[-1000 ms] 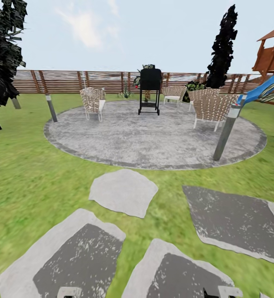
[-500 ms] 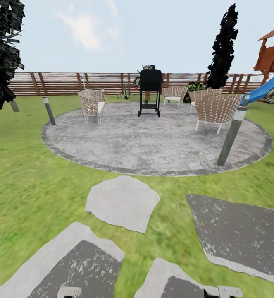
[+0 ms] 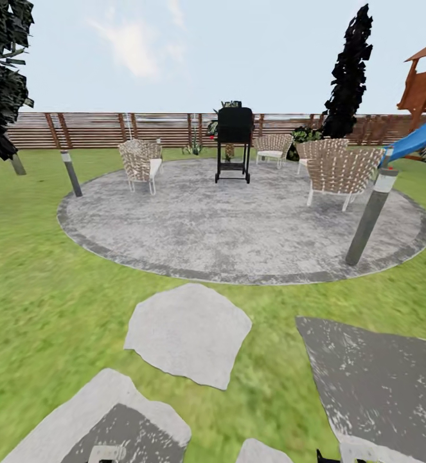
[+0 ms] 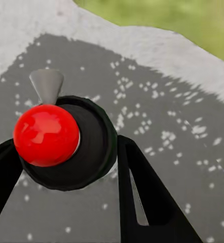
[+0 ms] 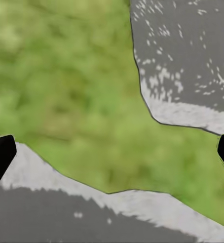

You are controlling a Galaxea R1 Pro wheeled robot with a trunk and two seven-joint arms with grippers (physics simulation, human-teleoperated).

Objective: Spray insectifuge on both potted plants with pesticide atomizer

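item: pesticide atomizer (image 4: pixel 61 142). location: in the left wrist view, centre-left of the frame, seated between the two dark fingers (image 4: pixel 142 197) of the left hand (image 4: pixel 66 177), seen from above: round black body, glossy red knob, small grey nozzle cone above it. fingers closed against its sides, so it appears held, above a dark grey stepping stone (image 4: pixel 173 101).

right hand (image 5: pixel 112 157): fingertips show only at the far left and right edges of the right wrist view; spread wide, nothing between them; grass and stone below.

handling, as a judgement: small, rigid, probably light; smooth rounded body may slip or twist under a side grip, so the hold belongs low on the body, clear of the nozzle and trigger head.

surroundings, head view: lawn (image 3: pixel 39 283) across the middle; pale stepping stone (image 3: pixel 187 334) lower centre; round paved patio (image 3: pixel 238 225) mid-frame with wicker chairs (image 3: pixel 141 164) and a black grill (image 3: pixel 233 141); grey post (image 3: pixel 370 218) at right; slatted fence (image 3: pixel 110 128) across the upper frame; blue slide (image 3: pixel 418 138) upper right.

potted plants: small greenery by the fence behind the grill, too small to identify.

status: in transit, spraying not yet begun.
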